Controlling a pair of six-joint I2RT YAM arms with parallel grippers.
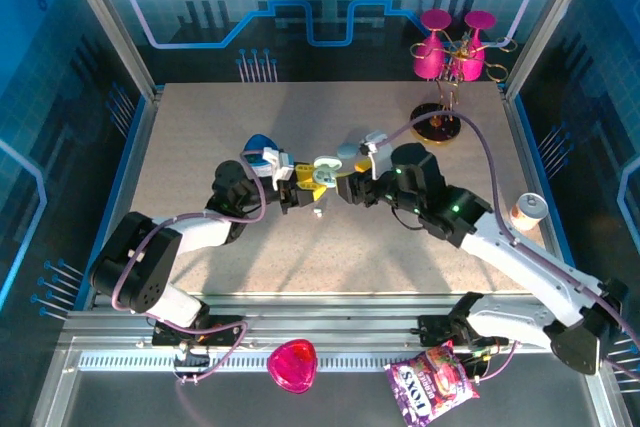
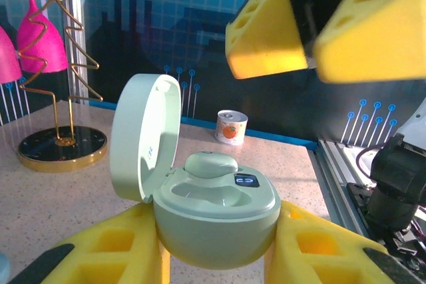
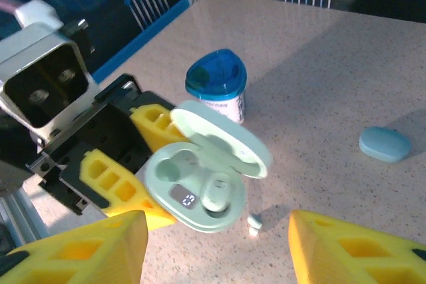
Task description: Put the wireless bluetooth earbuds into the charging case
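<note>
The small lit display on the pale green oval plastic charging case shows marks too small to read. The left gripper has its yellow jaws clamped on that case, lid up, mid-frame, with one pale stubby earbud seated inside. A whitish earbud lies on the speckled table just below the case. The right gripper has its jaws spread, holding nothing.
</note>
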